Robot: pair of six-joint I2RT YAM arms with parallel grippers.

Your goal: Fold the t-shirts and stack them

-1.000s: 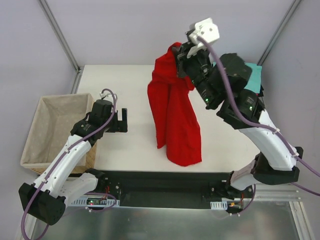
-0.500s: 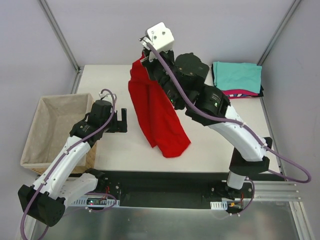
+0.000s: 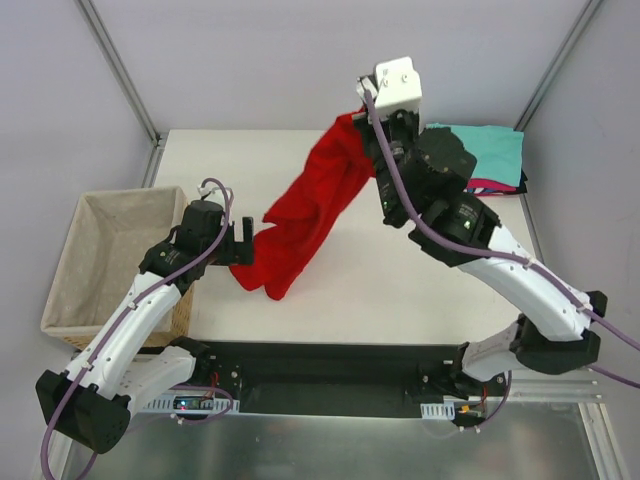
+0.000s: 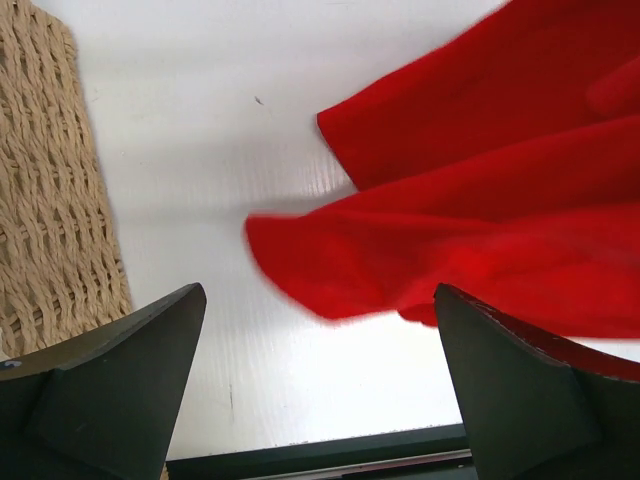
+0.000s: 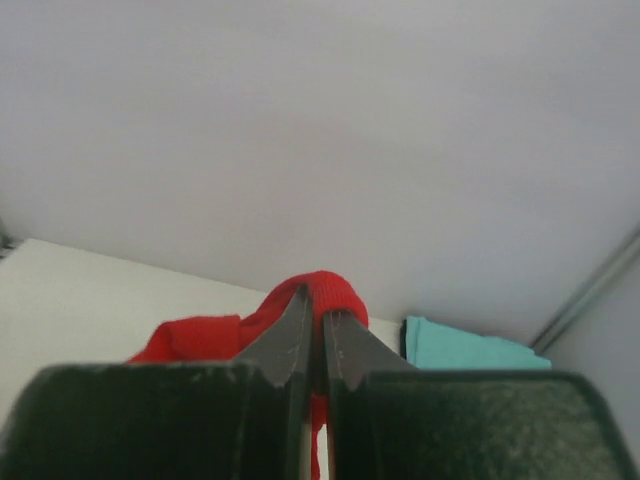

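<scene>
The red shirt (image 3: 310, 215) hangs in the air over the middle of the table (image 3: 420, 290). It is not folded. Its top is bunched up high at the back, and the rest slants down and to the left like a long flag.

The R gripper (image 3: 358, 110) has the top of the shirt. In the right wrist view its two fingers are squeezed tight together w/ a bump of red cloth (image 5: 322, 288) poking out btwn the tips (image 5: 318, 305).

The low end of the shirt is right by the L gripper (image 3: 243, 240). In the left wrist view the red cloth (image 4: 480, 200) fills the right side, and its edge is blurry. The L gripper (image 4: 315, 300) has its fingers (image 4: 120, 380) wide apart, w/ nothing held. Can't tell if the cloth touches them or the table.

At the back right corner of the table is a pile of folded shirts. The teal shirt (image 3: 490, 150) is on top and a pink shirt (image 3: 495, 186) peeks out under it. The R arm hides part of the pile.

A basket (image 3: 62, 270) w/ pale cloth inside sits at the left edge of the table, just beside the L arm. Its woven side (image 4: 50, 200) shows in the left wrist view.
</scene>
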